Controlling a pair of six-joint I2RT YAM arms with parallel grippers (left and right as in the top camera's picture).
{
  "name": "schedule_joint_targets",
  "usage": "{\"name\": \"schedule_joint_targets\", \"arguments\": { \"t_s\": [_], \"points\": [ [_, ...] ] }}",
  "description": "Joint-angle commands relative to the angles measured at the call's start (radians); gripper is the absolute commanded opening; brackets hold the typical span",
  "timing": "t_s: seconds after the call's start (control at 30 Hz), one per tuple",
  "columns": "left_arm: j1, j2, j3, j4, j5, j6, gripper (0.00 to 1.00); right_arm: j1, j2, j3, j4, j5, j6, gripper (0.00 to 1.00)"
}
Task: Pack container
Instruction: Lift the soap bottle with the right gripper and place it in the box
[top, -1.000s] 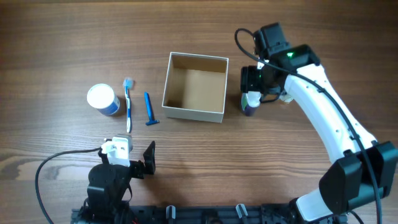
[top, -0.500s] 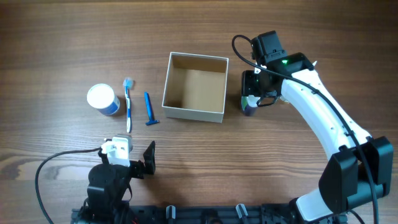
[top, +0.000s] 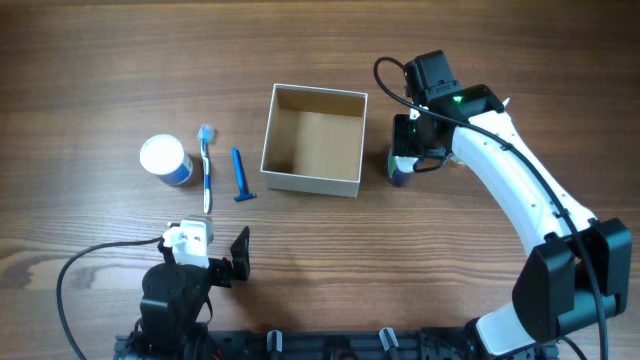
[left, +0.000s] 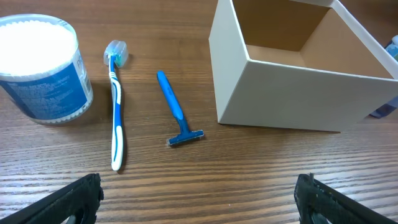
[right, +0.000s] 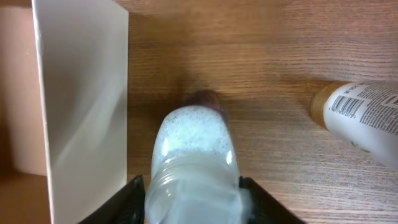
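**The right tool (right: 191, 194) is closing on the bottle (right: 196, 140); container (top: 310, 183) just left**

It's closing on the frosted bottle's sides, dark end pointing down at the bench (right: 280, 50). The container sits mid-bench, its white wall just beside the bottle on the left. A lift over that wall looks next. The left tool (left: 198, 200) hangs spread and empty, well apart.

Overhead straight down; wrist views close to table (top: 120, 60), container (top: 310, 184) in all three.

Container (top: 313, 140): square shallow cardboard box, white walls, tan inside, upright, top open, just beside right claw (top: 404, 163).
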Motion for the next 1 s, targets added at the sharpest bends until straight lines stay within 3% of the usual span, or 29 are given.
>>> {"name": "schedule_joint_targets", "arguments": {
  "t_s": [0.0, 0.3, 0.47, 0.7, 0.83, 0.97],
  "points": [
    [0.008, -0.009, -0.005, 0.003, 0.016, 0.019, 1.00, 0.000, 0.019, -0.004, -0.009, -0.016, -0.012, 0.56],
    [0.008, -0.009, -0.005, 0.003, 0.016, 0.019, 1.00, 0.000, 0.050, -0.004, 0.000, -0.016, -0.012, 0.53],
    [0.008, -0.009, -0.005, 0.003, 0.016, 0.019, 1.00, 0.000, 0.048, 0.001, 0.013, 0.018, -0.013, 0.31],
    [0.008, -0.009, -0.005, 0.003, 0.016, 0.019, 1.00, 0.013, -0.095, 0.090, -0.089, 0.037, -0.045, 0.18],
    [0.008, -0.009, -0.005, 0.003, 0.016, 0.019, 1.00, 0.108, -0.234, 0.220, -0.160, 0.040, -0.065, 0.06],
    [0.008, -0.009, -0.005, 0.003, 0.016, 0.019, 1.00, 0.220, -0.283, 0.294, -0.144, 0.040, -0.060, 0.05]
  ]
}}
